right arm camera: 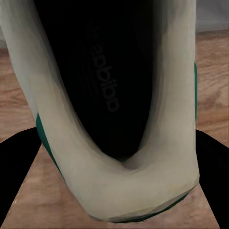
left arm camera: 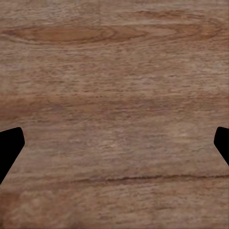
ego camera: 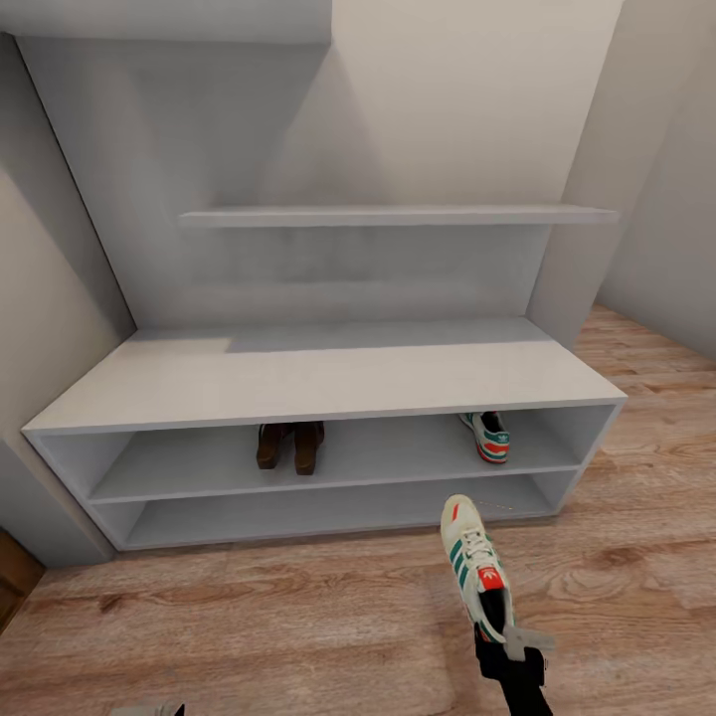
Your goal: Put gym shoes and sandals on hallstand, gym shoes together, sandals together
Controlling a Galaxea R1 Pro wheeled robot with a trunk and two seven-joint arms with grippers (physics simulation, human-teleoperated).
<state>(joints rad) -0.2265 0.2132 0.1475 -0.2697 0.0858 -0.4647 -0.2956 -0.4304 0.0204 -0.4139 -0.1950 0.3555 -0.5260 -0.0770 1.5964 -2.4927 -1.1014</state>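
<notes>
The pale grey hallstand (ego camera: pixel 328 373) stands in front of me on the wood-plank corridor floor (ego camera: pixel 278 626). On its upper open shelf the two brown sandals (ego camera: pixel 290 445) stand side by side left of the middle, and one gym shoe (ego camera: pixel 487 435) sits at the right end. The other gym shoe (ego camera: pixel 472 557) hangs over the floor in front of the rack's right part, toe toward the shelves, with my right gripper (ego camera: pixel 502 631) shut on its heel. In the right wrist view that shoe's heel opening (right arm camera: pixel 114 95) lies between the black fingers (right arm camera: pixel 19 162). My left gripper (left arm camera: pixel 114 148) is open over bare floor (left arm camera: pixel 114 71).
A straight wall shelf (ego camera: pixel 398 215) juts out above the bench top. Walls close in at the left (ego camera: pixel 40 328) and right (ego camera: pixel 666 199) of the rack. A dark wooden edge (ego camera: pixel 15 582) shows at the lower left. Open floor lies in front of the rack.
</notes>
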